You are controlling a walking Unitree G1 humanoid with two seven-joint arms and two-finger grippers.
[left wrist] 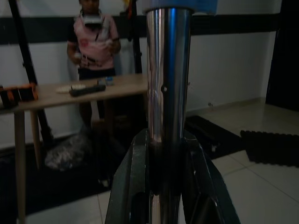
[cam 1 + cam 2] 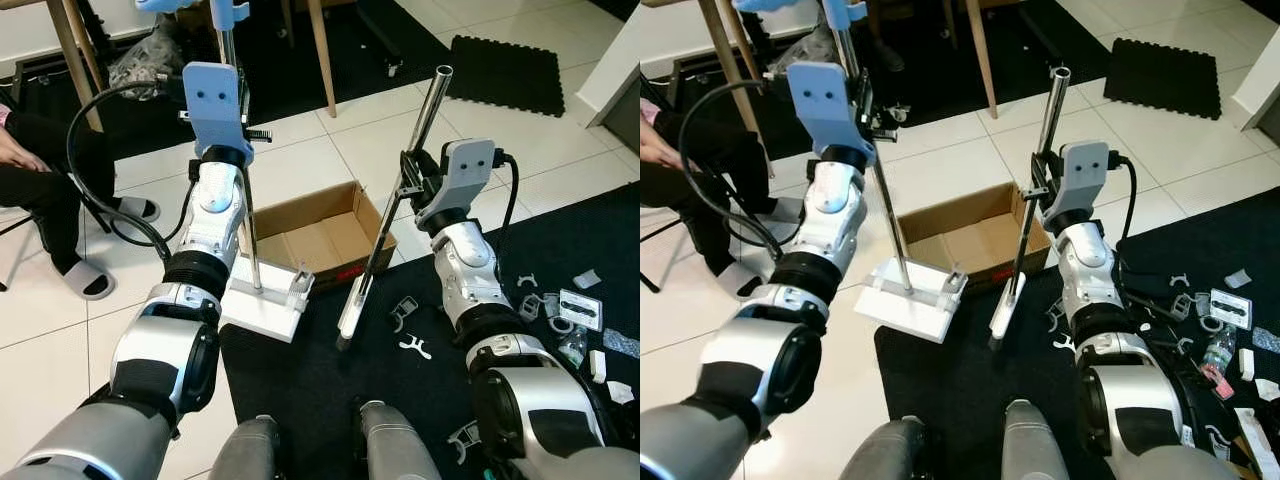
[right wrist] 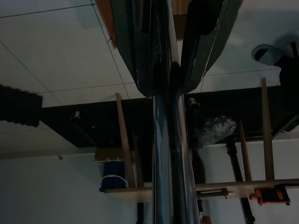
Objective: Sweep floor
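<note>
My left gripper [image 2: 240,128] is shut on the upright metal handle [image 2: 243,190] of a white dustpan [image 2: 262,306]. The dustpan rests on the tile at the edge of the black mat [image 2: 310,390]. In the left wrist view the fingers [image 1: 135,186] clamp the chrome pole [image 1: 167,84]. My right gripper [image 2: 412,178] is shut on the tilted metal pole [image 2: 428,105] of a broom. The broom's white head [image 2: 352,306] touches the mat just right of the dustpan. White plastic scraps [image 2: 413,346] lie scattered on the mat.
An open cardboard box [image 2: 312,236] stands on the tiles behind the dustpan and broom. A seated person's legs and sandals [image 2: 85,278] are at the left. Wooden table legs [image 2: 322,55] and a black foam mat [image 2: 505,72] lie beyond. More litter [image 2: 580,308] is at the right.
</note>
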